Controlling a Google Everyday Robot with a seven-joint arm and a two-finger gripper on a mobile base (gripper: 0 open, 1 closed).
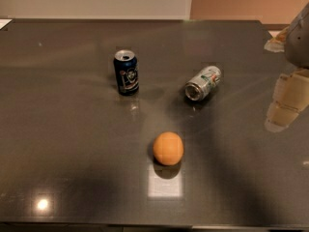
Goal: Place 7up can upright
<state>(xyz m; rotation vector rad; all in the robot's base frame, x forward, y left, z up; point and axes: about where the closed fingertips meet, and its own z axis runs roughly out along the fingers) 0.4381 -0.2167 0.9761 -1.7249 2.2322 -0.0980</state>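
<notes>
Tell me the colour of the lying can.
The 7up can is silver-white with green marks, camera view; the gripper hangs right of it.

Dark table [72, 153] – left of the gripper [284, 108] at its right edge: 7up can [203, 82] lying nearest, blue can [126, 72] upright farther, probably an orange [168, 148] – all apart.

Gripper [282, 108] at right edge, over dark table [58, 144]. Well left of gripper, slightly farther back: blue can [126, 72], upright, top open. Left of gripper, nearer camera: orange [168, 148], resting on table, apart from blue can. Far left corner, farthest from gripper: pale scrap [4, 23], perhaps paper. Bright light spots on tabletop, front left.
</notes>
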